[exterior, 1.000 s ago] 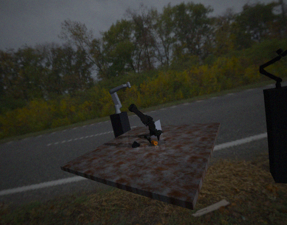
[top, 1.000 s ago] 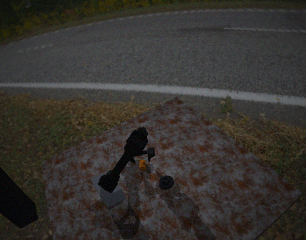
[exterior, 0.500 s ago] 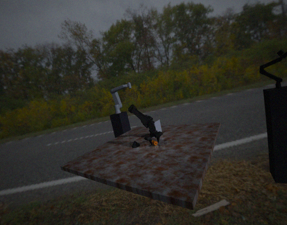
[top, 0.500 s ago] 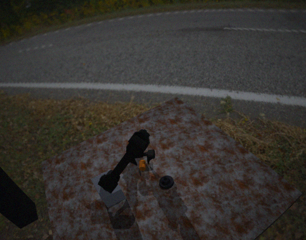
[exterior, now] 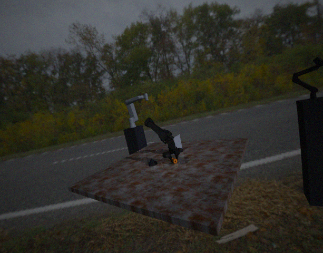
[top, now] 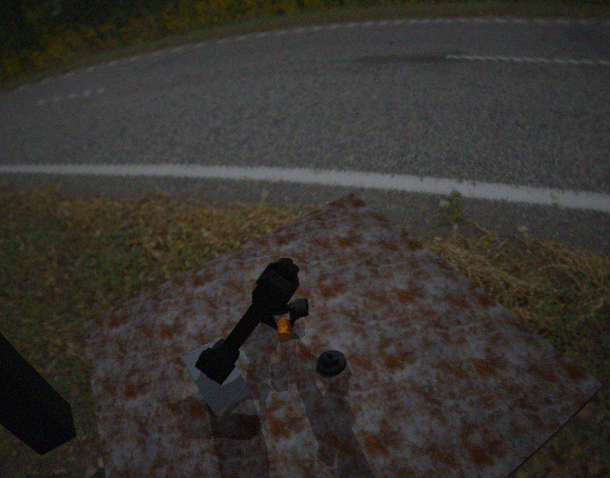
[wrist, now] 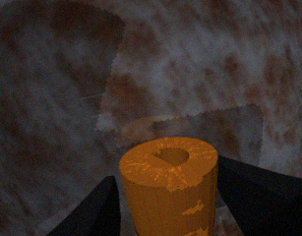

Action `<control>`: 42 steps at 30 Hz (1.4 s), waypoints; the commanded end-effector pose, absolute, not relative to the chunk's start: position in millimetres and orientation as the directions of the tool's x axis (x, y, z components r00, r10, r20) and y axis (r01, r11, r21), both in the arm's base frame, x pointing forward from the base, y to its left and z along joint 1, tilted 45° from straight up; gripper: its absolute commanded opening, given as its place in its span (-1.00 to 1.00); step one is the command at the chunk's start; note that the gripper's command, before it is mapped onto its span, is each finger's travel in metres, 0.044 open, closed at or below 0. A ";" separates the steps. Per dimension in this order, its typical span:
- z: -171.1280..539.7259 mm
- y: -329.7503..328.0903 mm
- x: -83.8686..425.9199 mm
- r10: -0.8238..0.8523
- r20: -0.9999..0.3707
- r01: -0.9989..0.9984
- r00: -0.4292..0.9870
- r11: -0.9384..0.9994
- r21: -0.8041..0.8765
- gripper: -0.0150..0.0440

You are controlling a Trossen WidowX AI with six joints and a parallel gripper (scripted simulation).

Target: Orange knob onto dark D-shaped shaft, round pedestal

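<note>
The orange knob [top: 284,330] [exterior: 175,161] [wrist: 175,202] lies on its side on the mottled table. Its end with the D-shaped hole faces the wrist camera. My gripper [top: 282,324] [exterior: 174,159] [wrist: 165,175] is partly closed around the knob, one finger on each side. In the wrist view the right finger is right beside the knob and a narrow gap shows at the left finger, so it looks open still. The dark round pedestal [top: 323,367] [exterior: 152,163] stands apart from the knob, to its right in the top view. The shaft's flat side cannot be made out.
A pale plate [top: 223,391] [exterior: 177,141] is at the arm's base. The table [top: 397,319] [exterior: 161,196] has open edges all round. A grey arm on a dark box [exterior: 135,138] and a black arm on a tall black box [exterior: 315,152] stand off the table.
</note>
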State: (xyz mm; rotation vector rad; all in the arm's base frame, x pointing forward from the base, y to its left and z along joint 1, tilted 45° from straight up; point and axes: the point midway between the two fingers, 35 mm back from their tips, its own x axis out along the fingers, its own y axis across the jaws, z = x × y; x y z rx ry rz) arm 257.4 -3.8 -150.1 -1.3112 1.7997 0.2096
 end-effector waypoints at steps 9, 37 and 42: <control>-149.9 -4.3 258.0 -0.692 -0.719 -0.838 -0.058 0.425 -0.342 0.11; -125.7 -8.5 245.0 -0.381 -0.908 -0.839 0.172 0.426 -0.338 0.11; -121.8 -10.6 242.2 -0.315 -0.925 -0.840 0.212 0.425 -0.337 0.11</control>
